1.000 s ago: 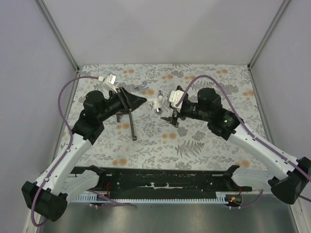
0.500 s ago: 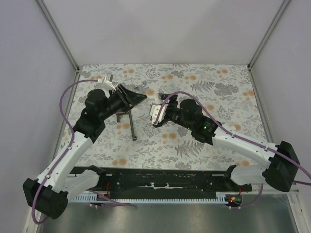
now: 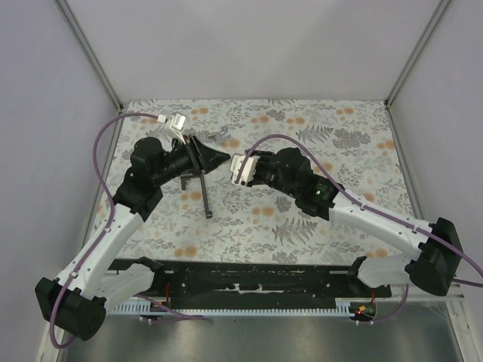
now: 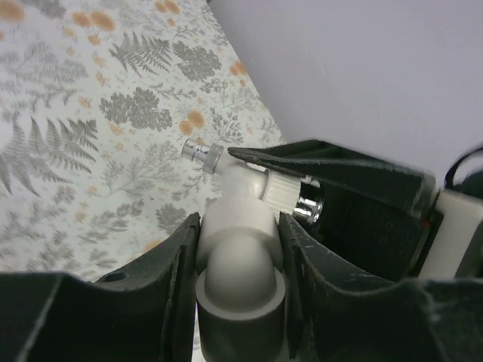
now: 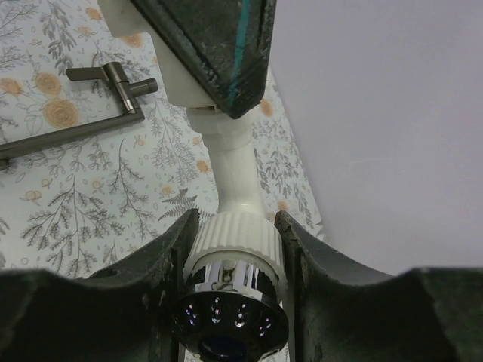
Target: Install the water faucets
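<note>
Both arms are meeting over the middle of the floral table (image 3: 339, 204). The left gripper (image 3: 216, 157) is pinching the white elbow body of the water faucet (image 4: 240, 249) — a finger is pressing on each side. The right gripper (image 5: 235, 222) is clamping the same piece by its ribbed white collar, the chrome end facing its camera. The faucet is hanging between the two grippers, off the cloth. The dark long-spouted faucet (image 3: 204, 192) is lying flat below the left gripper — the small grey metal piece (image 3: 219, 136) is lying just beyond, apart.
</note>
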Tool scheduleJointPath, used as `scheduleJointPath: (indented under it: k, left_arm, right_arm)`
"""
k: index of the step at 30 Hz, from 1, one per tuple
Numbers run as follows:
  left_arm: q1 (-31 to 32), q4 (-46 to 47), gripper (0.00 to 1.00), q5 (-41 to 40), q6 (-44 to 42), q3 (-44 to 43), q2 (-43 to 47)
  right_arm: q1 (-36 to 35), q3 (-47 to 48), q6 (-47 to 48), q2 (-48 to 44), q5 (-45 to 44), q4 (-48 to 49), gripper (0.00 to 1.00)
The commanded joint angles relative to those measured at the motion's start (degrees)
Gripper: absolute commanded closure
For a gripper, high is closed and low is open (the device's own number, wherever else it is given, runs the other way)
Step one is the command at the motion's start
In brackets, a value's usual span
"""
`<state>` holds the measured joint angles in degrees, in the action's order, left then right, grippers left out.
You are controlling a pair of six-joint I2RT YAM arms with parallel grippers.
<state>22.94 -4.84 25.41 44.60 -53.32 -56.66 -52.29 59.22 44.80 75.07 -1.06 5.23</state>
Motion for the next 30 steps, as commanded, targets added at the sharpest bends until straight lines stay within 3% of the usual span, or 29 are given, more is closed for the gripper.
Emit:
scheduleJointPath:
  k: [1, 6, 9, 12, 15, 18, 22, 26, 30]
  left_arm:
    - [0.18, 6.16, 0.98, 17.34, -28.99, -2.49, 2.51]
    - [0.18, -5.24, 0.98, 34.95, -62.48, -1.52, 8.31]
    - [0.18, -15.78, 0.98, 39.17, -72.17, -5.11, 9.12]
    - [0.18, -23.53, 0.98, 46.19, -75.88, -9.25, 7.28]
    - [0.18, -24.51, 0.98, 51.58, -75.80, -9.79, 7.18]
    - [0.18, -24.51, 0.98, 49.75, -75.97, -9.00, 8.32]
    - [0.18, -23.82, 0.98, 44.05, -75.11, -6.98, 8.94]
    - [0.09, -9.25, 0.98, 30.10, -56.34, -2.24, 8.85]
    - [0.09, -0.80, 0.98, 16.81, -39.80, 0.23, 7.10]
  right_arm:
    - [0.69, 8.52, -6.46, -1.59, 8.24, -14.35, 0.87]
    - [8.07, 19.42, -15.86, 1.39, 32.39, -33.50, 0.89]
    - [13.08, 24.70, -20.26, 4.90, 46.37, -41.07, 0.89]
    - [16.42, 27.61, -22.47, 8.94, 56.83, -46.09, 0.89]
    - [17.57, 30.68, -22.39, 13.07, 60.56, -51.27, 0.86]
    - [17.49, 33.76, -21.42, 15.10, 59.77, -55.67, 0.79]
    - [17.84, 34.03, -20.89, 14.06, 56.09, -55.60, 0.52]
    - [17.93, 33.16, -23.25, 11.25, 48.02, -53.67, 0.35]
    - [18.10, 27.98, -25.55, 6.42, 40.53, -49.28, 0.10]
